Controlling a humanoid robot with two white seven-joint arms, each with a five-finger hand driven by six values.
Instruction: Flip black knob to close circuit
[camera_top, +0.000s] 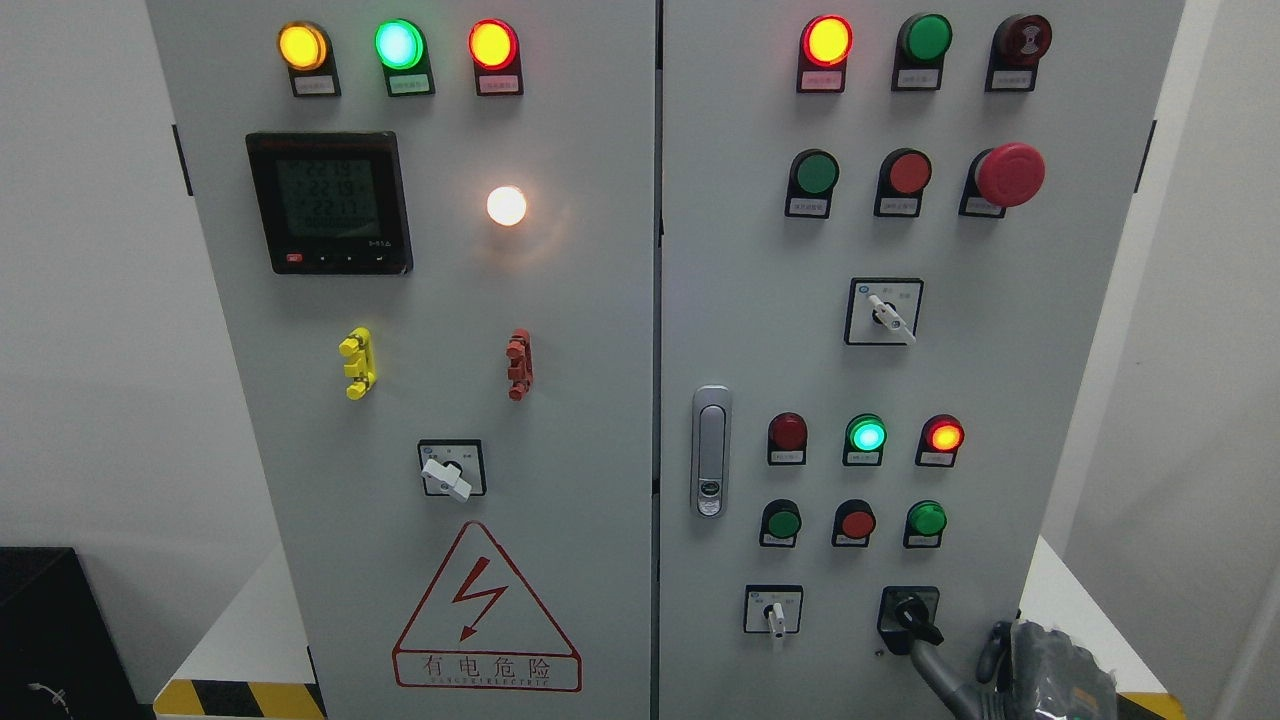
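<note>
Stood before a grey cabinet (560, 560) with two doors, lamps lit along the top and more lamps and buttons lower down the right door.

Found the black knob (912, 615) at the bottom of the right door, low and toward the right, just right of a small white-handled switch (773, 612). Sat on a black square plate, its handle angled down and to the right.

Came in from the lower right corner: the right hand (1040, 670), grey and partly cut off by the picture's edge. Reached up and left with one long finger (935, 670), its tip touching or all but touching the lower end of the knob's handle. Looked like a single finger laid against the handle, not a grip around it; could not tell how the other fingers were set, being bunched and half out of view. Saw nothing of the left hand.

Judged the task barely under way: contact made or nearly made, the flip itself apparently not done, though the plate's markings were too small to read which position counted as closed. Left to do, by that reckoning: push or twist the handle over to its other position, then draw the hand clear.
</note>
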